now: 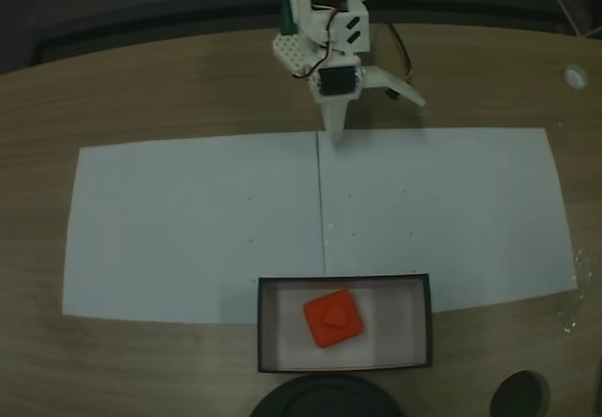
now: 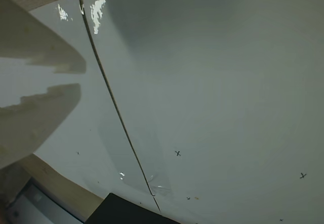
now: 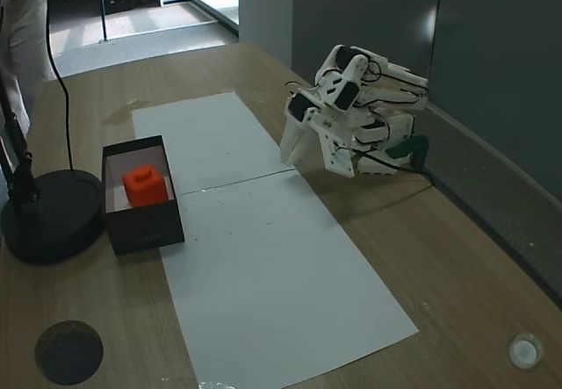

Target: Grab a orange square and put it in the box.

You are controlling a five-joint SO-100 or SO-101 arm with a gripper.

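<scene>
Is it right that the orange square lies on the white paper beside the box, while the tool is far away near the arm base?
Not quite: in both fixed views the orange square lies inside the box, on its white floor, not on the paper. The tool is indeed far away, near the arm base.

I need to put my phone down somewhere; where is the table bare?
The white paper between the gripper and the box is bare. It is crowded by the round black base beside the box.
</scene>
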